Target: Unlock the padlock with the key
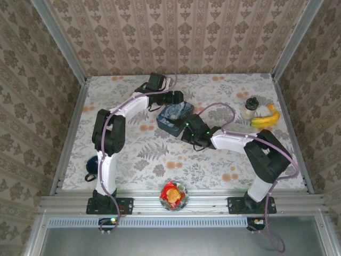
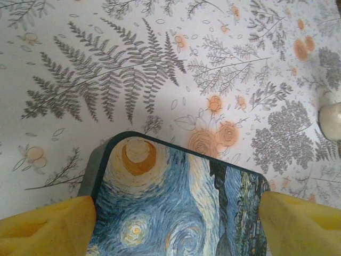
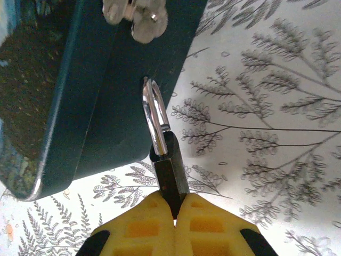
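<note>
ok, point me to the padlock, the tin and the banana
padlock (image 3: 170,170): right wrist view, on its black body.
tin (image 2: 176,208): left wrist view, on the painted lid.
banana (image 1: 265,119): top external view, at the middle of its curve.

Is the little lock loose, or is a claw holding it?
Held. The right claw is pinched shut on the padlock, gripping its black body; its silver loop reaches the blue tin.

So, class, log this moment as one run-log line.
left claw: astride tin, grip unclear | right claw: shut on padlock | shackle: not hooked to tin
</note>
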